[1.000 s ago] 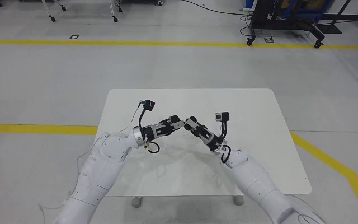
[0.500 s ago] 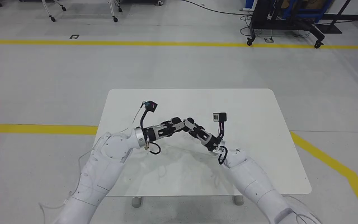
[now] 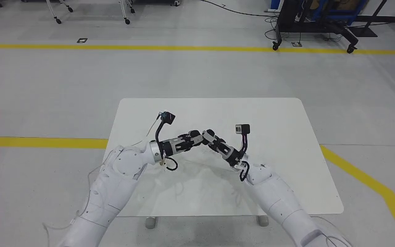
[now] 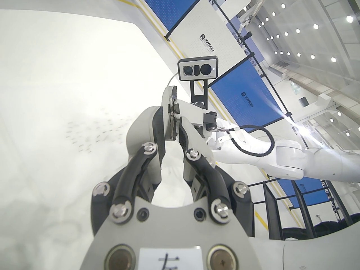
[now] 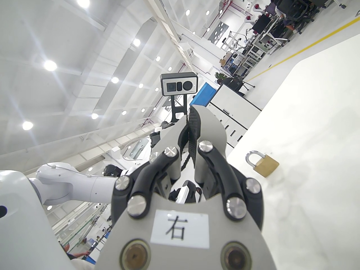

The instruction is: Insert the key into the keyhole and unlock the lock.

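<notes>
Above the middle of the table (image 3: pixel 278 123), the left gripper (image 4: pixel 171 137) is clamping a thin flat metal key (image 4: pixel 171 122) between its black pads, with the key standing out past the fingertips. The right gripper (image 5: pixel 189 125) is meeting it tip to tip over the same part of the table, and its fingers are sitting at the key's far end. Its jaws are pressed nearly together; I cannot tell whether the key is caught between them. From above, the left gripper (image 3: pixel 194 136) and right gripper (image 3: pixel 208 134) are touching or just apart, both arms coming in from the table's near edge.

The padlock (image 5: pixel 263 163), brass with a silver shackle, is lying flat on the table, apart from both grippers, its shackle closed.

Each arm's wrist camera is rising on a black stalk over the table: the left camera (image 3: pixel 166 115) and the right camera (image 3: pixel 245 129). Beyond the table's far edge a yellow floor line (image 3: pixel 185 47) is running across, with a black wheeled frame (image 3: pixel 321 28) standing behind it.
</notes>
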Controlling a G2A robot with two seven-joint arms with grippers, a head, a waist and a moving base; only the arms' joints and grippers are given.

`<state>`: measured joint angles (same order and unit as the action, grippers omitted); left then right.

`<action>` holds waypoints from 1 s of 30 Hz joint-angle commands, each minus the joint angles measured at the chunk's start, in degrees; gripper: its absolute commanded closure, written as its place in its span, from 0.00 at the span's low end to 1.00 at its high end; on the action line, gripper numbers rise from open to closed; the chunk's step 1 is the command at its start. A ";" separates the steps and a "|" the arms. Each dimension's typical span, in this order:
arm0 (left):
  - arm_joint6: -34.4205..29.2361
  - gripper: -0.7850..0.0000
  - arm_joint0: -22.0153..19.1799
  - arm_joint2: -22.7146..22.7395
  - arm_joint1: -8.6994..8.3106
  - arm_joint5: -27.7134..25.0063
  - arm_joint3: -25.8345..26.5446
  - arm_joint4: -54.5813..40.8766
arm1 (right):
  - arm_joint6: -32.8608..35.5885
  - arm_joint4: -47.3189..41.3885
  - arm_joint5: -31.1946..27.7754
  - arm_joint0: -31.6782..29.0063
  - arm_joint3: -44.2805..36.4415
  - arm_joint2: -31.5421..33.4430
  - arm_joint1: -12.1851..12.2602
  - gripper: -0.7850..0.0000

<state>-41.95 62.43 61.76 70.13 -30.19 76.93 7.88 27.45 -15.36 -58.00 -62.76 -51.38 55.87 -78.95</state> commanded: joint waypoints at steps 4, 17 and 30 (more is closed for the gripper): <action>0.74 1.00 -0.03 0.31 -0.16 0.07 -0.13 0.40 | -0.05 0.77 0.00 0.01 0.33 0.66 -0.26 1.00; 1.05 1.00 0.06 0.26 -0.47 1.11 0.13 1.06 | 0.32 1.98 0.00 -0.32 0.47 2.17 -0.81 1.00; 5.56 1.00 0.44 1.78 -0.91 -1.59 1.04 3.27 | -0.13 2.58 0.00 -0.98 0.31 3.76 -1.08 0.00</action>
<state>-37.41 62.85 63.23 69.29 -30.94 77.69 10.11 27.32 -12.82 -58.00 -63.74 -51.08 59.60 -80.03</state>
